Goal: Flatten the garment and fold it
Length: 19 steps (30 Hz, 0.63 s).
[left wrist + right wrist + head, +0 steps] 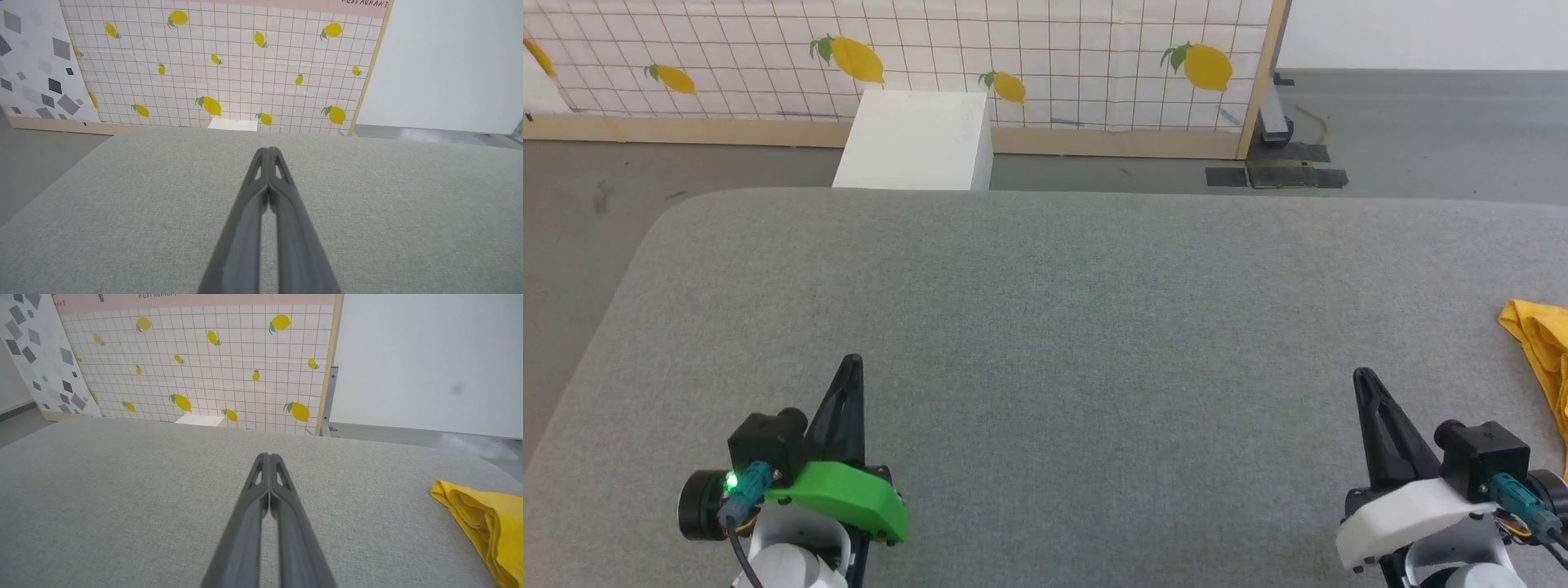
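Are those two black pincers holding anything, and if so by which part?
Nothing is held. The left gripper and right gripper are both shut and empty; the yellow garment lies untouched, off to the right gripper's right.

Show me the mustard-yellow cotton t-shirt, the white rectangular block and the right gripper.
mustard-yellow cotton t-shirt (482,516): right wrist view, bunched folds.
white rectangular block (916,139): head view, top face.
right gripper (1363,376): head view, shut fingertips.

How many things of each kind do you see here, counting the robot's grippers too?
Mustard-yellow cotton garment, bunched: 1
White rectangular box: 1
Grey fabric-covered table: 1
Dark two-fingered grippers, left gripper and right gripper: 2
Total: 5
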{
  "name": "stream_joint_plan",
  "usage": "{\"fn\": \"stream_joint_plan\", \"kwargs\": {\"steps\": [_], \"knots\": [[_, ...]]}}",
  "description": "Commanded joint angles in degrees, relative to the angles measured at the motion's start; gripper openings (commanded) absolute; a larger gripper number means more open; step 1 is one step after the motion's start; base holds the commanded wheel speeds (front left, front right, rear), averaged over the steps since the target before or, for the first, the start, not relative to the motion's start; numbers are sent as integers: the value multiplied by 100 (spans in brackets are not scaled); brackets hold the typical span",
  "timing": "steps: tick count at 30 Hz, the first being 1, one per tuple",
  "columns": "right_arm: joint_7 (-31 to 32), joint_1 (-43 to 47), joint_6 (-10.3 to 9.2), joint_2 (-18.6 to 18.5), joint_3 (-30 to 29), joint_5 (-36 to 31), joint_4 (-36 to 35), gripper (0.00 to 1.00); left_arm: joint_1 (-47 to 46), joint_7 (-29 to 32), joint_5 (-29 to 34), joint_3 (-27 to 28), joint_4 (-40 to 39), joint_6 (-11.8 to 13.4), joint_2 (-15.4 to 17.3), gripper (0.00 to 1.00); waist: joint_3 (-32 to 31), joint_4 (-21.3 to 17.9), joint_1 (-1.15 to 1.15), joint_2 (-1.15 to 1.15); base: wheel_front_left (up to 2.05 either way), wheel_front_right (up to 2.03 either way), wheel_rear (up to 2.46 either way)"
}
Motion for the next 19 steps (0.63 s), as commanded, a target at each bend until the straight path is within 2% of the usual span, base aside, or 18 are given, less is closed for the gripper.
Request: {"fn": "stream_joint_plan", "kwargs": {"steps": [1,19], "knots": [[22,-53,-4,6,25,-66,-43,0,116,40,74,23,-51,41,-16,0,0,-1,0,0,0,0,0],[137,-74,-6,9,95,-116,-101,0,191,248,251,63,-233,134,-22,0,-6,-24,0,0,0,0,0]]}}
